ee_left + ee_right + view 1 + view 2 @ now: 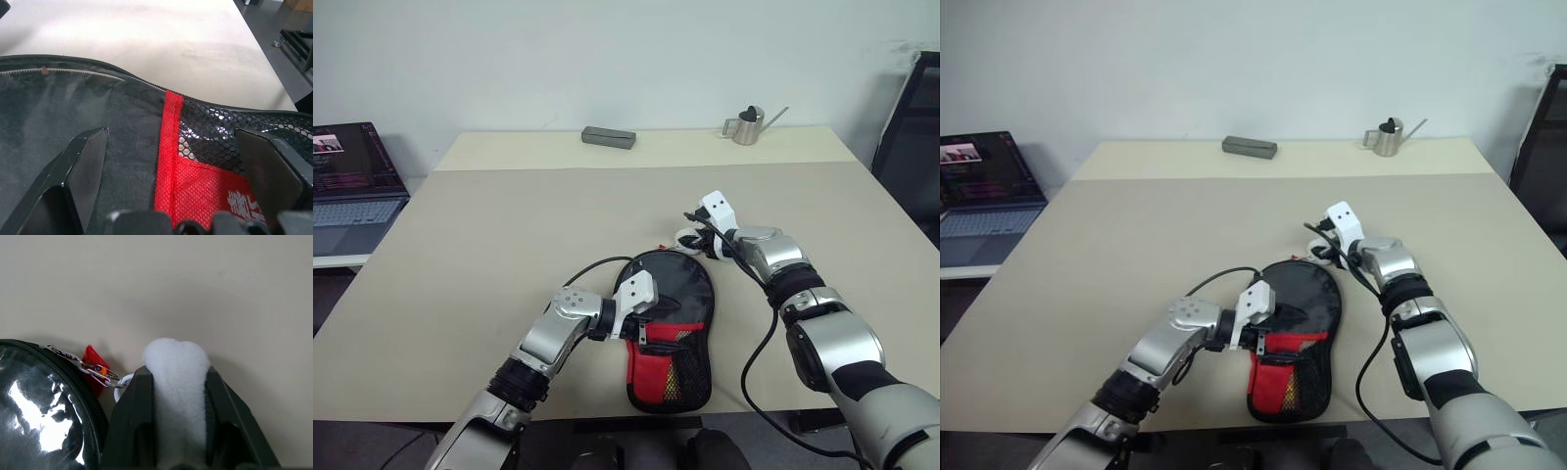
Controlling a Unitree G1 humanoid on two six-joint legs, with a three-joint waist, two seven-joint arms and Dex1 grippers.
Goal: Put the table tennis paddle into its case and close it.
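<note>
White fluff fills the gap between the right gripper's [178, 431] two black fingers: they are pinched on the white fluffy ball charm [177, 377], which hangs from a metal ring at the rounded far end of the case [671, 328]. That arm stretches forward over the beige table [509, 225], gripper angled down and inward. The left gripper [178, 171] has its fingers spread wide, resting over the case's clear side and red mesh panel, its forearm bent in from the left. The case lies flat near the table's front edge. The paddle itself cannot be made out.
</note>
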